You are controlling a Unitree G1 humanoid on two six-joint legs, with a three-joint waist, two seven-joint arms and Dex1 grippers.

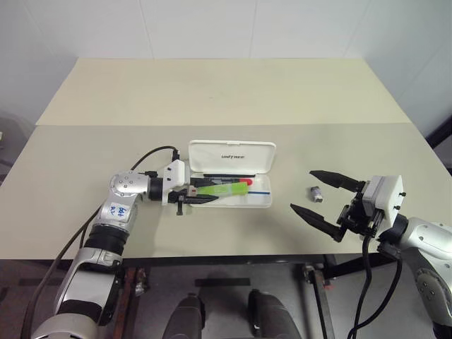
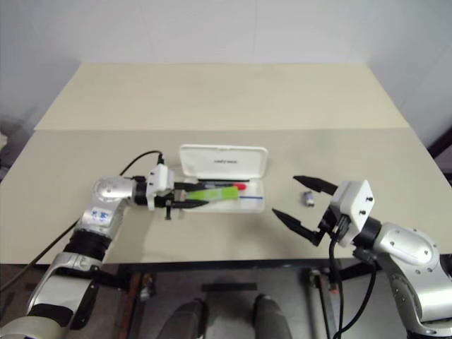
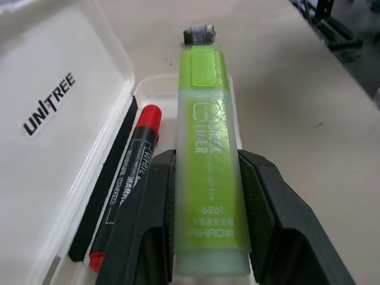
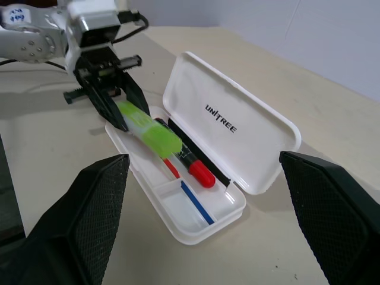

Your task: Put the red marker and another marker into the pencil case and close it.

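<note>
The white pencil case [image 1: 263, 202] lies open at the table's middle, its lid [image 4: 231, 124] tilted back. The red marker [image 3: 139, 160], black-barrelled with a red cap [image 4: 199, 173], lies inside the tray along the hinge side. My left gripper [image 1: 212, 194] reaches in from the left, shut on the light-green marker [image 1: 222, 189], which is held lengthwise over the tray, beside and slightly above the red one. Whether the green marker [image 3: 208, 178] touches the tray I cannot tell. My right gripper [image 1: 301, 189] hovers open and empty to the right of the case.
A small grey and black object [image 1: 316, 193] lies on the table just right of the case, between the right gripper's fingers as seen from above. The tray's right compartment shows a blue stripe [image 4: 196, 202]. A black cable [image 1: 152, 154] loops behind my left wrist.
</note>
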